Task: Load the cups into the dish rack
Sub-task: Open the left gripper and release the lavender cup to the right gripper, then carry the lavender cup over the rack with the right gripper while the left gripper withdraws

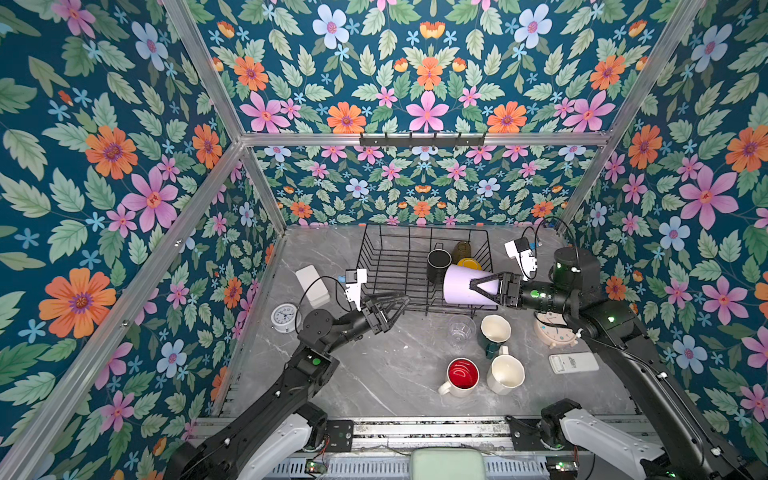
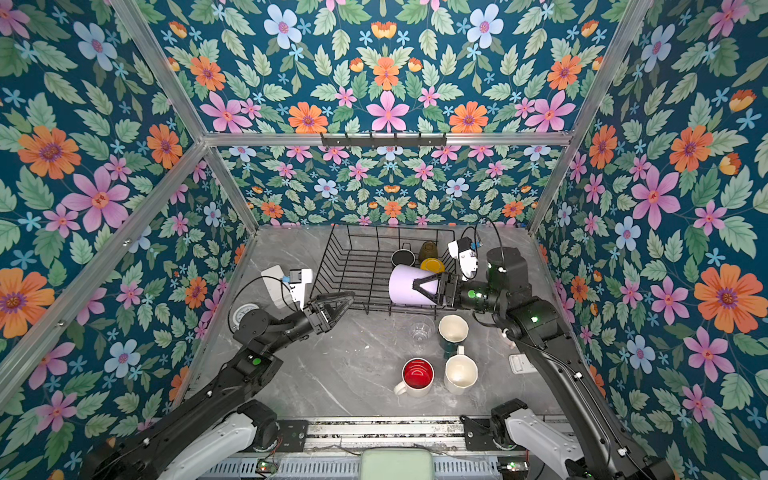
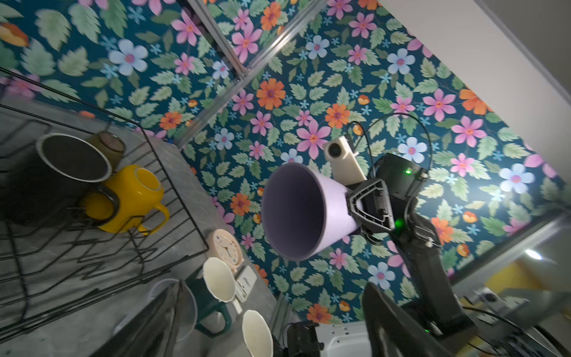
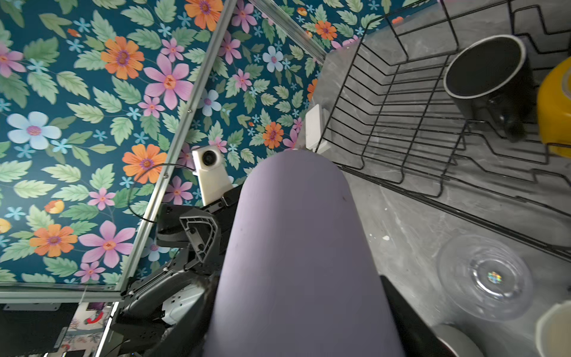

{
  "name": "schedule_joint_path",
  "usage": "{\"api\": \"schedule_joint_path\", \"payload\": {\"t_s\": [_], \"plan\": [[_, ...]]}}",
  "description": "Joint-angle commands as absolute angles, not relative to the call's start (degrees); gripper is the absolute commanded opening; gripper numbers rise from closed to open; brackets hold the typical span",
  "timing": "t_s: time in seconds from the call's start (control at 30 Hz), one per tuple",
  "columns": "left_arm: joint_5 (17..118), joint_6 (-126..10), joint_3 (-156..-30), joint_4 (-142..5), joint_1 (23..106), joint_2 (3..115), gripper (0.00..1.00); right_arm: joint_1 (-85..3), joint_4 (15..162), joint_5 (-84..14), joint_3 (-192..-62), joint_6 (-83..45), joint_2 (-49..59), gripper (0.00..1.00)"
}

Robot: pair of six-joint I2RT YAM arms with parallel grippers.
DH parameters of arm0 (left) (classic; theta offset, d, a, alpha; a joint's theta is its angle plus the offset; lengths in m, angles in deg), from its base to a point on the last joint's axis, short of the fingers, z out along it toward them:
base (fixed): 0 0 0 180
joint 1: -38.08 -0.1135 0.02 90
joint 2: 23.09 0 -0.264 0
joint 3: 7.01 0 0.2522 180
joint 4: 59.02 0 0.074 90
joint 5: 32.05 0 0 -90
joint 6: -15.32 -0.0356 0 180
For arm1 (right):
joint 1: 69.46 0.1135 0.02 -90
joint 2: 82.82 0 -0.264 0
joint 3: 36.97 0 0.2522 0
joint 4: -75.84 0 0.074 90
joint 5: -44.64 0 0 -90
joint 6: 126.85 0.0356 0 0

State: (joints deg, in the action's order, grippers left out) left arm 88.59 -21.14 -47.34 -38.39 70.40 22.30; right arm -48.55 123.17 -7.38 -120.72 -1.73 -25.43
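Lilac tumbler (image 1: pixel 457 284) is clamped sideways by right gripper (image 1: pixel 473 287), long axis horiz., mouth toward left gripper (image 1: pixel 397 305) (spread wide, empty); tumbler base is hidden by that clamp.

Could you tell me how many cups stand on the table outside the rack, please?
4: clear glass and dark green mug by the dish rack; red-inside mug and cream mug near the table's front. None looks hidden.

We find both top views bright and even, shadows soft; the left wrist view blurs at lower left (a glare patch sits at right).
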Motion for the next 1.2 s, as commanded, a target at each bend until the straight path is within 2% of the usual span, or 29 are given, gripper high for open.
{"api": "schedule_joint_path", "payload": {"t_s": [0.0, 0.17, 0.53, 0.93, 1.17], "plan": [[74.32, -30.97, -49.27, -58.47, 70.25, 17.50, 0.95, -48.66, 133.26, -14.94, -124.97, -8.89, -23.10, 0.00], [65.60, -35.02, -50.82, -68.38, 70.25, 10.90, 1.00, -48.63, 139.13, -22.25, -131.39, -13.79, -17.79, 0.00], [59.61, -35.66, -51.36, -75.92, 70.25, 5.20, 1.00, -41.77, 148.31, -36.85, -145.03, -21.77, -1.75, 0.00], [55.24, -36.71, -52.86, -81.25, 70.25, 1.09, 1.00, -37.82, 153.15, -43.73, -156.99, -25.94, 14.83, 0.00], [54.57, -36.62, -52.85, -82.14, 70.25, 0.07, 1.00, -36.86, 154.46, -45.36, -160.70, -27.22, 21.04, 0.00]]}}
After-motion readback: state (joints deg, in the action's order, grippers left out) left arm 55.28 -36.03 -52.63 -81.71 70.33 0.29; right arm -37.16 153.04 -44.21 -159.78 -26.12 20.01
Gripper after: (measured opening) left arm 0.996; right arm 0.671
